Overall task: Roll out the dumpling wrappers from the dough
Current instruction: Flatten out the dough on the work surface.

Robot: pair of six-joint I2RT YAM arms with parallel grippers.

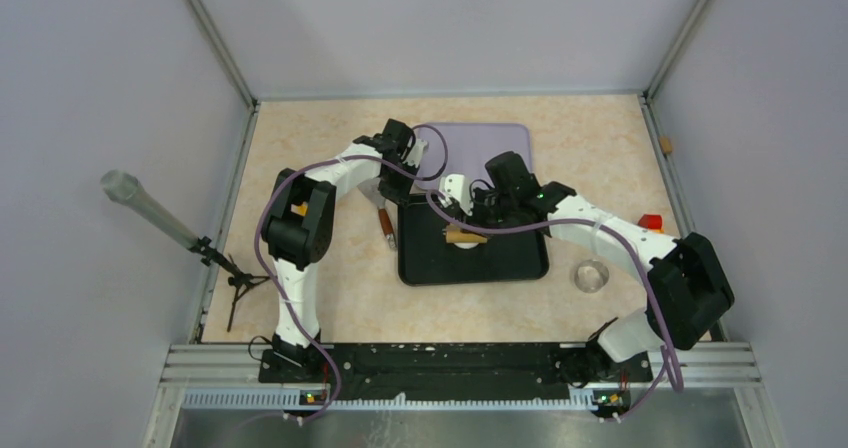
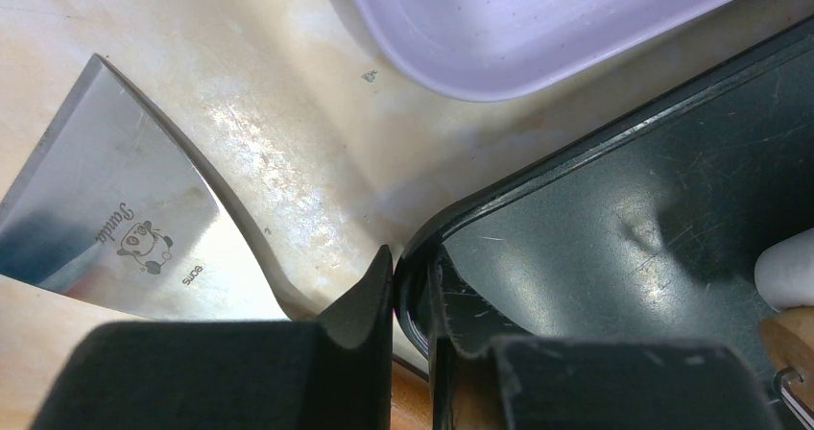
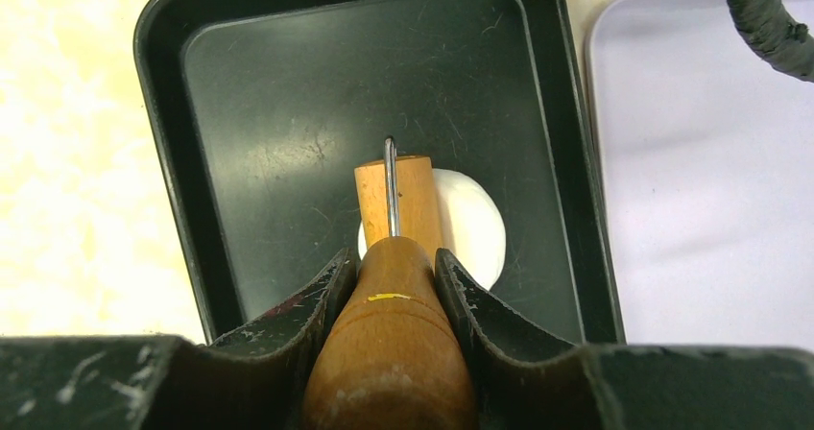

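Observation:
A round white piece of dough lies in the black tray, near its middle. My right gripper is shut on the handle of a wooden roller, whose barrel rests across the dough. My left gripper is shut on the tray's rim at its far-left corner, one finger outside and one inside. A rounded white edge of the dough shows at the right of the left wrist view. Finished dumpling wrappers are out of view.
A pale purple tray lies just behind the black tray. A steel scraper with a wooden handle lies left of the black tray. A small glass dish and a red object sit to the right.

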